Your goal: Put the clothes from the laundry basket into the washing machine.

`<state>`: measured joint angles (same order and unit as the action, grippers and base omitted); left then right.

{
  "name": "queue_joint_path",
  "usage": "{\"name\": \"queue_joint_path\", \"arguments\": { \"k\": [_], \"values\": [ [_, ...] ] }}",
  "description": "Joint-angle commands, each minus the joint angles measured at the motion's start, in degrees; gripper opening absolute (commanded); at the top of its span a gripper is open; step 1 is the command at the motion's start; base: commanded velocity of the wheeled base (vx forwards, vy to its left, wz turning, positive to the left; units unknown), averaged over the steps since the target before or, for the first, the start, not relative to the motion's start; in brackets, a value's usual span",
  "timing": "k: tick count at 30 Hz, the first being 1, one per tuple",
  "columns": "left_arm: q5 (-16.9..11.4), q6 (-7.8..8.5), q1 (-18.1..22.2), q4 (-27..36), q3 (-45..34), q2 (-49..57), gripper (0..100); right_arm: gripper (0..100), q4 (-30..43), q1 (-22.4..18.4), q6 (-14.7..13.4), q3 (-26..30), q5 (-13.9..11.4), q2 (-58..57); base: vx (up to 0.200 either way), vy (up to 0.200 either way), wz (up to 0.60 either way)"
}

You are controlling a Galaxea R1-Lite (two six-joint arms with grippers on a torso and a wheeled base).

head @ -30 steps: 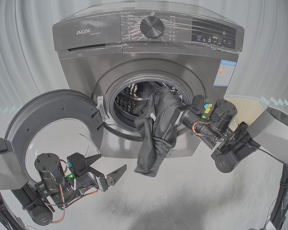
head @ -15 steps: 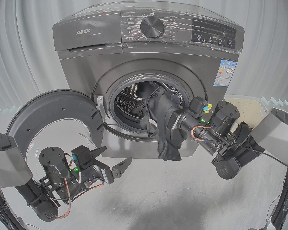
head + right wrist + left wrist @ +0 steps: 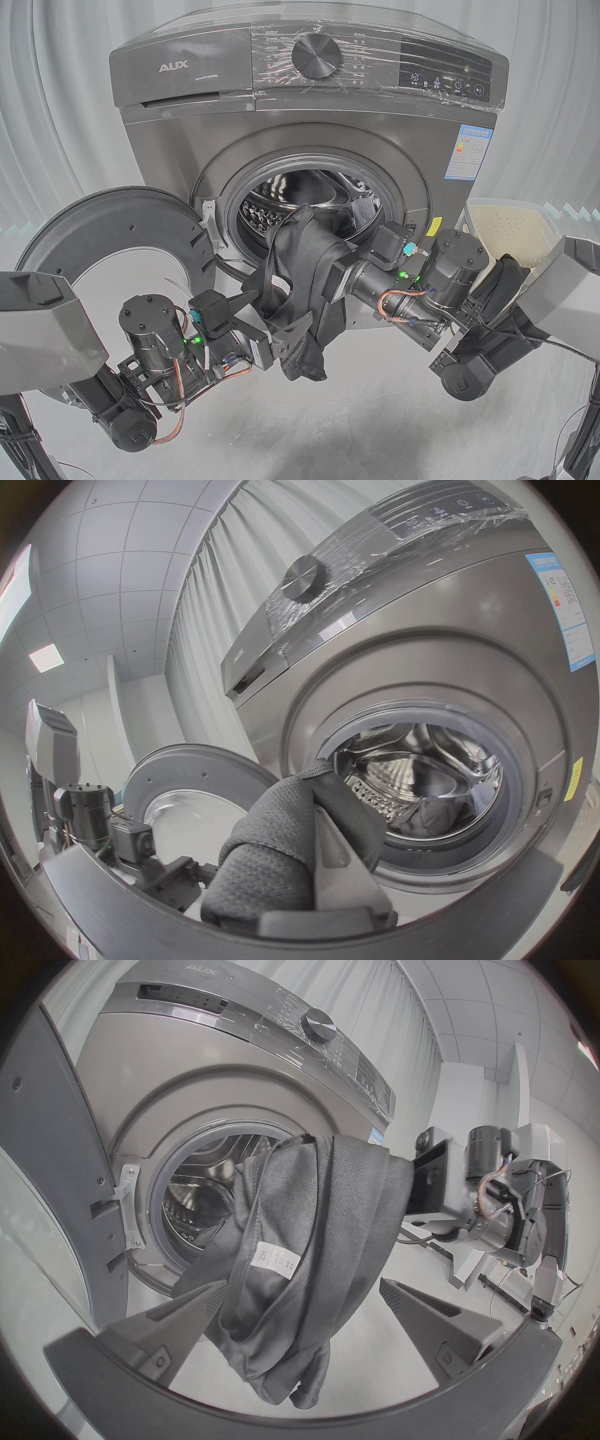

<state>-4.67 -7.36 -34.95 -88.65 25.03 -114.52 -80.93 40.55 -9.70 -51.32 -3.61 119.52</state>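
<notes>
A dark grey garment (image 3: 300,269) hangs in front of the lower left of the washing machine's drum opening (image 3: 312,190), draped over my right gripper (image 3: 300,842), which is shut on it. In the left wrist view the garment (image 3: 312,1222) shows a white label and hangs between the spread fingers of my left gripper (image 3: 306,1322), which is open. In the head view the left gripper (image 3: 269,319) sits at the cloth's lower folds. Another dark cloth (image 3: 431,820) lies inside the drum. The cream laundry basket (image 3: 515,231) stands at the right, behind my right arm.
The round machine door (image 3: 106,231) stands swung open at the left, close behind my left arm. Grey floor (image 3: 350,412) lies bare in front of the machine. Curtains hang behind it.
My right arm has carried the garment left and outward from the drum mouth. My left arm has risen and moved right until its open fingers straddle the cloth's lower part.
</notes>
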Motion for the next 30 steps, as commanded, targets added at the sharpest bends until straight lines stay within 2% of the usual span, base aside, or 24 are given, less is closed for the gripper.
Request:
{"name": "queue_joint_path", "arguments": {
  "k": [1, 12, 15, 21, 30],
  "values": [
    [0.01, 0.33, -0.03, -0.03, 0.99, -2.11, 100, 0, -0.01, 1.64, 0.04, 0.70, 0.09, 0.01, 0.000, 0.000, 0.00],
    [0.10, 0.60, 0.59, -0.03, 3.98, -5.63, 100, 0, -0.19, 4.01, -0.05, 2.54, 0.44, -0.51, 0.000, 0.000, 0.00],
    [0.19, 0.68, 1.55, -0.03, 7.58, -8.70, 100, 0, -1.60, 4.54, 0.04, 3.25, 1.24, -0.60, 0.000, 0.000, 0.00],
    [0.71, 0.60, 2.87, 0.06, 12.50, -11.96, 100, 0, -2.47, 4.54, 0.04, 5.27, 1.15, -0.95, 0.000, 0.000, 0.00],
    [0.80, 1.21, 3.49, 0.06, 16.02, -15.03, 100, 0, -3.09, 5.07, -0.05, 6.15, 1.24, -0.95, 0.000, 0.000, 0.00]
  ]
}}
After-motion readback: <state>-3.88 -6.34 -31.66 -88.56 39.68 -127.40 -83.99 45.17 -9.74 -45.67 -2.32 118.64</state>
